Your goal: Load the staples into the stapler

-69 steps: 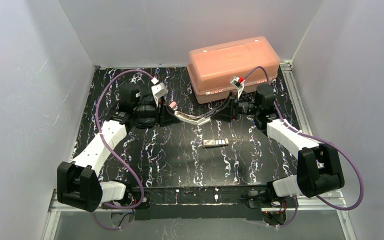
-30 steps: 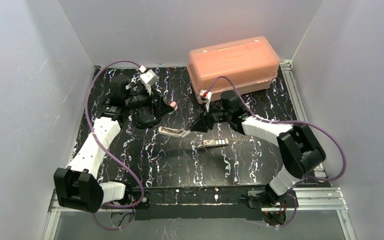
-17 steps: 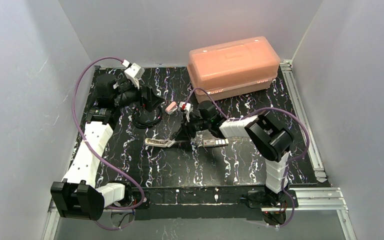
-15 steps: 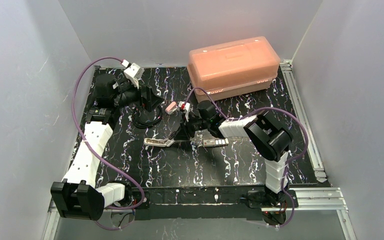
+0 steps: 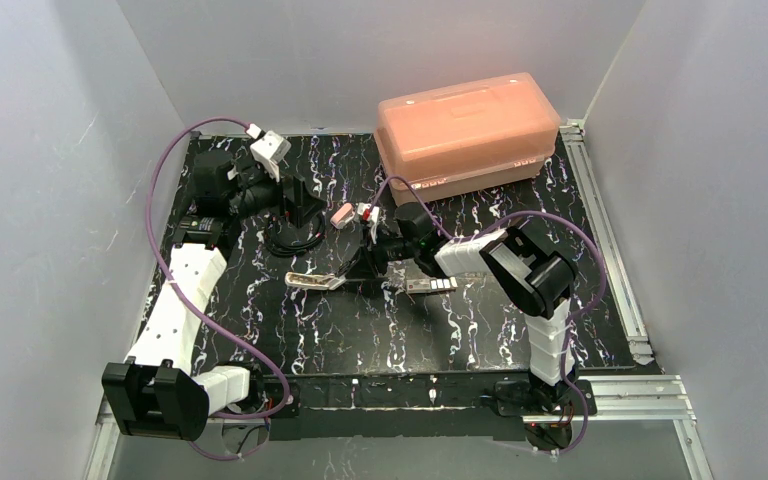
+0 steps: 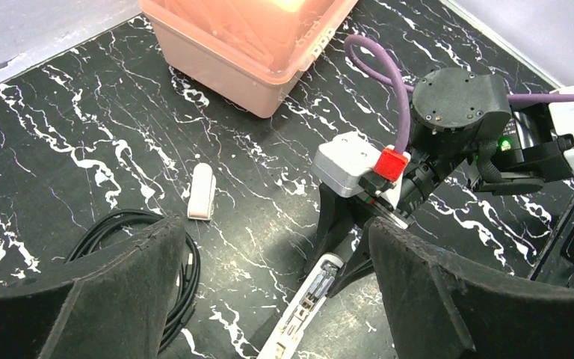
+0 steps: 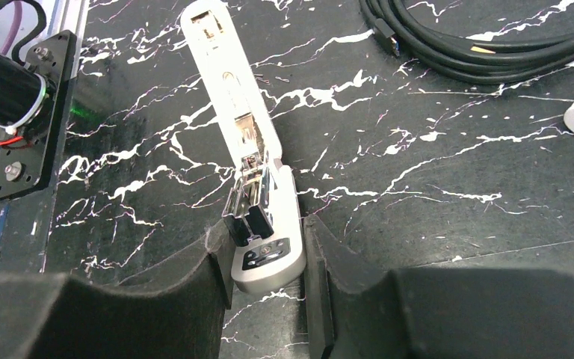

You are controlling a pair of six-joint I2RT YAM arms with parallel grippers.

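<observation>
**Right gripper braces the opened stapler by its front end, staples alongside**

Right gripper [image 7: 265, 245] is closed partway. Its black padded fingers [image 7: 208, 288] are clamped on the two sides of the small white plastic oblong stapler [image 7: 241, 138] at the front end of its base. The stapler sits low near the middle of the black white-veined tabletop [image 5: 260, 340]; whether it rests on it I cannot tell. Its top arm is swung out flat toward 9 o'clock, and the silvery metal channel [image 7: 248, 191] lies bare and faces up.

A grip this far forward seems chosen to steady the body while leaving the whole channel free for a strip to drop in. It probably also keeps the stapler from sliding when something is pressed into it.

The staples [image 5: 432, 286], short silver-grey strips on a tiny whitish packet, lie on the tabletop just at 3 o'clock of the right gripper, untouched. That puts them close to the stapler, yet on the side of the arm that is already occupied.

Left gripper [image 6: 273, 235] hovers at about 12 o'clock of the stapler with its jaws wide apart and nothing between them. It looks free to do the picking. Near it lie a coiled black cable [image 6: 166, 299] and a short pinkish-tan block [image 6: 202, 191]. A translucent orange plastic lidded box [image 5: 465, 125] stands at 1 o'clock, well apart from the work.
</observation>
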